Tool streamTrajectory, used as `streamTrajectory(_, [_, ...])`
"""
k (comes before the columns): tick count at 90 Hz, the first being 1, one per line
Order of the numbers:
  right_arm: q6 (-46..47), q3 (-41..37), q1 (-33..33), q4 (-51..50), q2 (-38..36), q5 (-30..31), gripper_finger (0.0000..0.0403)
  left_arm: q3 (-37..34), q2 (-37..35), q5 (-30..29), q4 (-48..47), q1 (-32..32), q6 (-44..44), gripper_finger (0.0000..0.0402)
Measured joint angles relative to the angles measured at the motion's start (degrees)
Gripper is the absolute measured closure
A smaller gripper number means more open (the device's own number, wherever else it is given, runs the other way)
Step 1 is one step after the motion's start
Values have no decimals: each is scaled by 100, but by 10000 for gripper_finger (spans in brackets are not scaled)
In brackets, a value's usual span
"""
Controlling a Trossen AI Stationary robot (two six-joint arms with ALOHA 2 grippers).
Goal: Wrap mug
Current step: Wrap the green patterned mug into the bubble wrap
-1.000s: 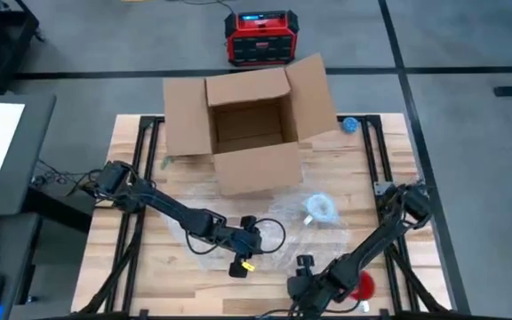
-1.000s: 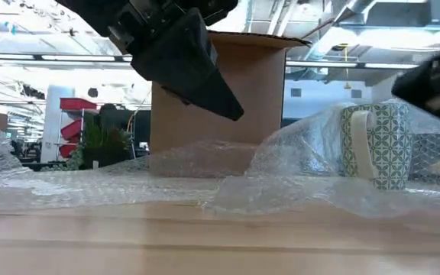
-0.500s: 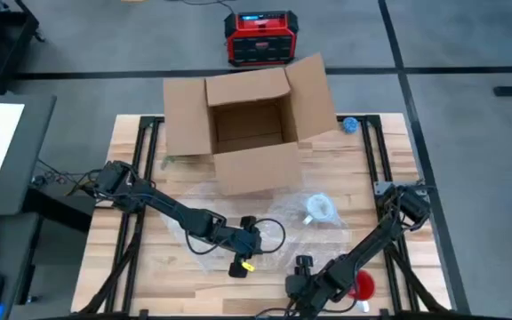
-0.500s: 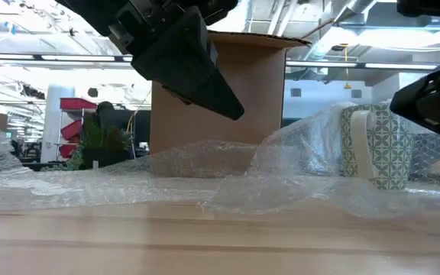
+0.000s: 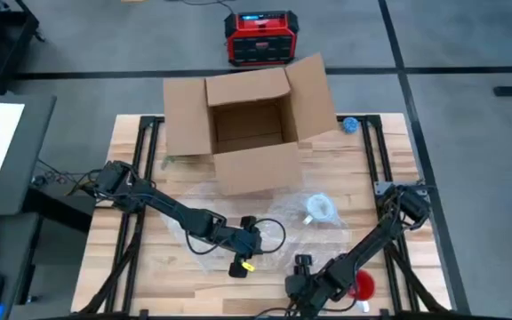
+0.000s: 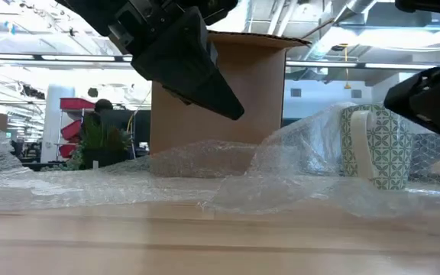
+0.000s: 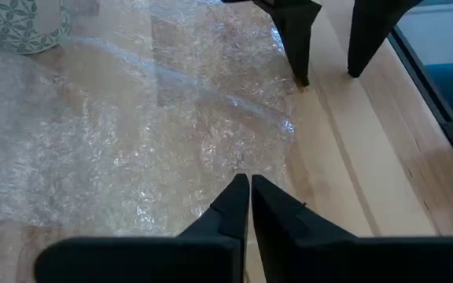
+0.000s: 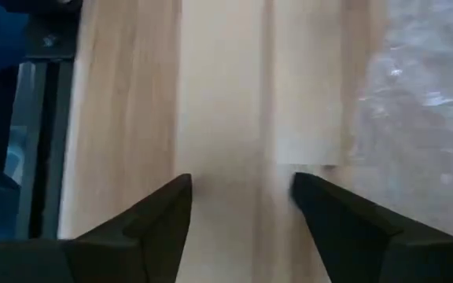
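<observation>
A white mug with a green pattern (image 5: 318, 209) (image 6: 376, 145) stands upright on its base on a sheet of clear bubble wrap (image 5: 278, 213) (image 7: 132, 134) spread over the wooden table. In the low view a raised fold of the wrap stands behind and to the left of the mug. My left gripper (image 5: 256, 238) (image 7: 248, 182) is shut and slants down toward the table's right. It hangs above the wrap's near part, left of the mug, holding nothing. My right gripper (image 5: 302, 271) (image 8: 238, 181) is open and points down at bare wood beside the wrap's near edge.
An open cardboard box (image 5: 247, 133) stands behind the wrap at the table's far middle. A red round thing (image 5: 363, 284) lies near the front right. A small blue thing (image 5: 350, 125) sits at the far right. Bare wood shows along the front edge (image 6: 205, 244).
My right gripper has come lower, showing larger at the right of the low view. The mug, the wrap and my left gripper have kept still.
</observation>
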Motion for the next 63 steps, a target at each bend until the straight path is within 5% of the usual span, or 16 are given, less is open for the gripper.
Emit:
streamTrajectory(23, [614, 20, 166, -1692, -414, 570, 177, 0, 0, 0, 2, -2, -31, 402])
streamTrajectory(47, [705, -736, -47, -523, -266, 539, 184, 0, 0, 0, 8, -7, -46, 402])
streamTrajectory(63, [752, -756, -196, -525, -253, 514, 234, 0, 0, 0, 9, -9, -46, 402])
